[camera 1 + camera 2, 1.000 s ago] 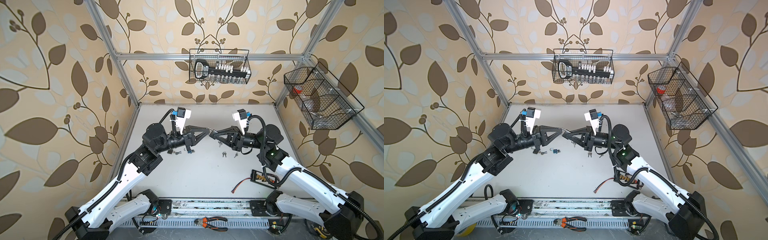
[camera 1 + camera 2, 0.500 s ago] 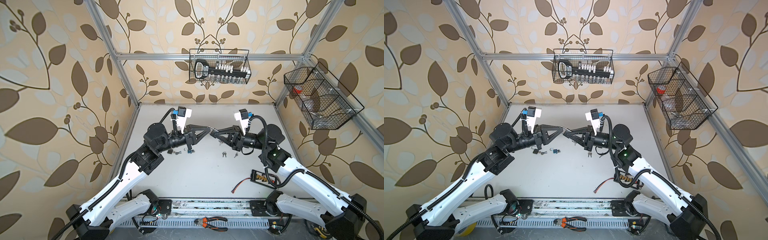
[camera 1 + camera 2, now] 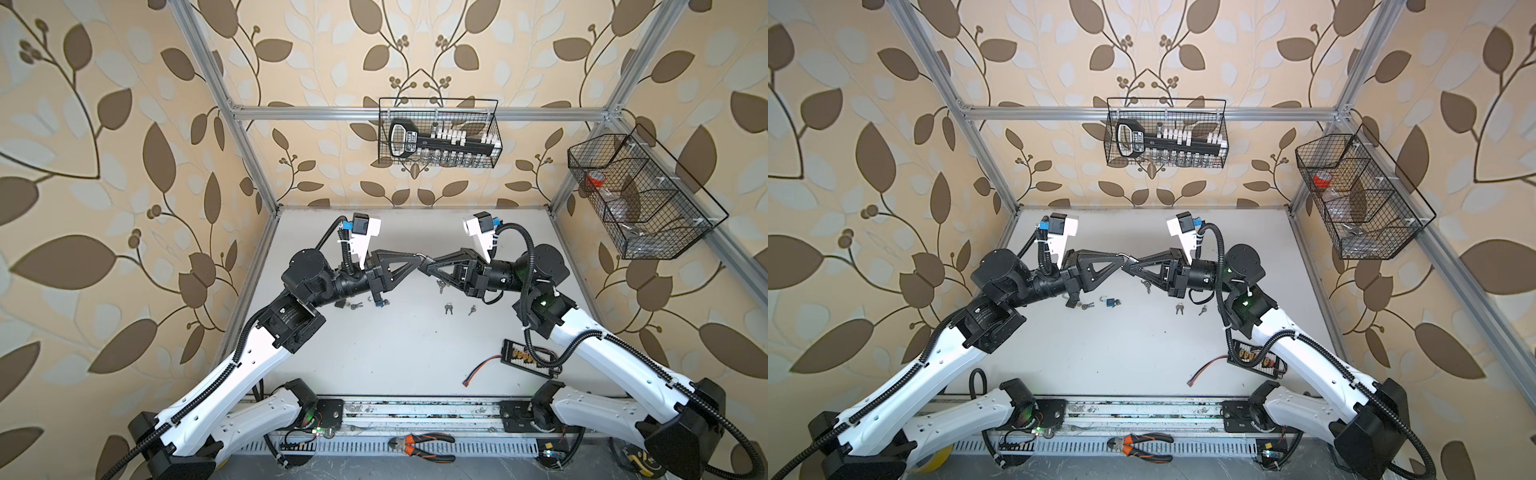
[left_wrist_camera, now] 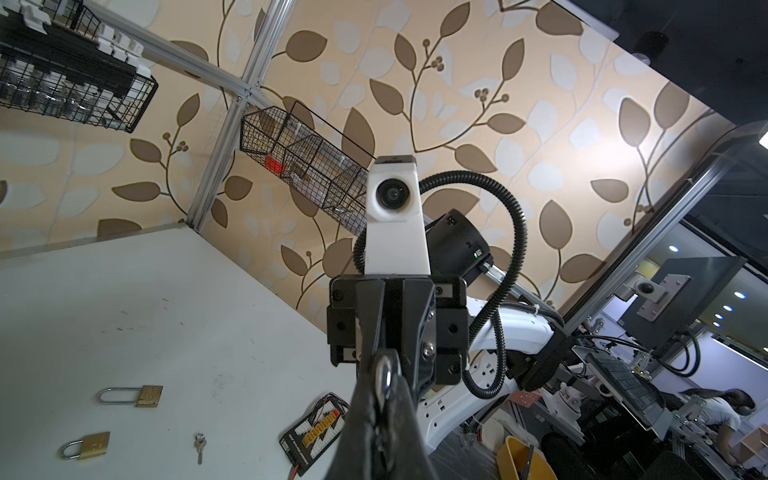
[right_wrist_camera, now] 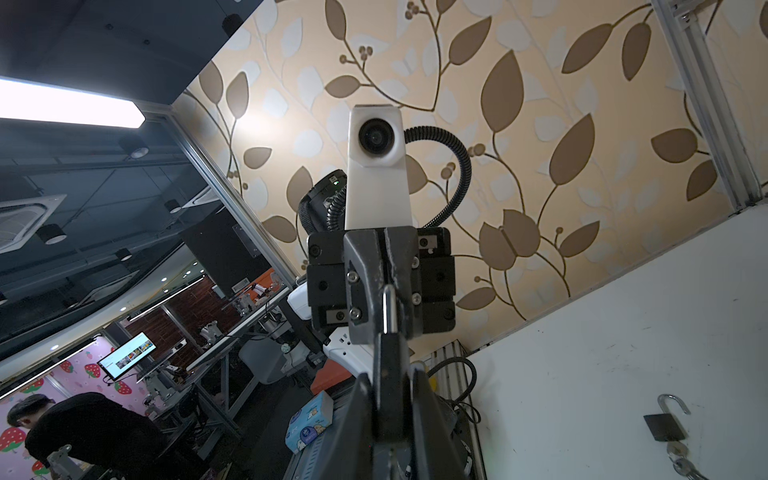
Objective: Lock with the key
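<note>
Little changes over last second: both grippers stay tip to tip above table (image 3: 395,353), with only slight shift at right wrist. Right gripper (image 3: 427,266) is closed on dark padlock (image 5: 388,370). Left gripper (image 3: 417,257) is pinched tight on its silver shackle (image 5: 389,309). We judge lock braced between 2 arms, keying not yet done. We cannot tell where matching key is; loose keys (image 3: 449,308) lie on table below right gripper. Room to move — walls well apart, bare table toward front, blue padlock (image 3: 1111,302) lying below left gripper.

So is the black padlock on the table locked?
No, the black padlock has its shackle swung open.
</note>
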Robot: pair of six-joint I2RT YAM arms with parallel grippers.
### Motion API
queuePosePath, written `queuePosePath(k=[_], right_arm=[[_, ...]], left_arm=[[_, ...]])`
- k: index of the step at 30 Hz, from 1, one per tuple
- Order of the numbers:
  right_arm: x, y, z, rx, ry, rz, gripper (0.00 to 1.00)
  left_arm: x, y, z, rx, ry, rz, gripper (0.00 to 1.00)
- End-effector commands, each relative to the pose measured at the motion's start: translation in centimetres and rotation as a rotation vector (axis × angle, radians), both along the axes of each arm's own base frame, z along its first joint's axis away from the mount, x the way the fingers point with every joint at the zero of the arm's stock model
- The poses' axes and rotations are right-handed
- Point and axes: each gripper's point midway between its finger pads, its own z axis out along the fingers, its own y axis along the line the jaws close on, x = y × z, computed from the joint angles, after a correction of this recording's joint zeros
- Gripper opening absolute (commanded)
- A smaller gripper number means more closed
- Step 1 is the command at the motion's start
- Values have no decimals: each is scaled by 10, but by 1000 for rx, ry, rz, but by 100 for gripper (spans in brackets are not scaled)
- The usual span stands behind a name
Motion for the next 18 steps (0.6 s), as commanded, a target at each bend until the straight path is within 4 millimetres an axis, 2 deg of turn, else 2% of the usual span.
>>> queuePosePath(k=[1, 6, 9, 13, 18], right_arm=[[-3, -10, 58, 112, -126, -82, 0], [1, -5, 71, 92, -155, -77, 0], [0, -7, 69, 87, -162, -90, 0], [1, -17, 56, 59, -159, -126, 0], [-10, -27, 27, 2, -173, -130, 0]], left_arm=[[-28, -39, -63, 156, 137, -209, 0], [-44, -60, -84, 214, 155, -258, 0], [-43, -56, -86, 217, 154, -230, 0], [-32, -29, -64, 185, 94, -75, 0], [-19, 2, -31, 109, 59, 24, 0]])
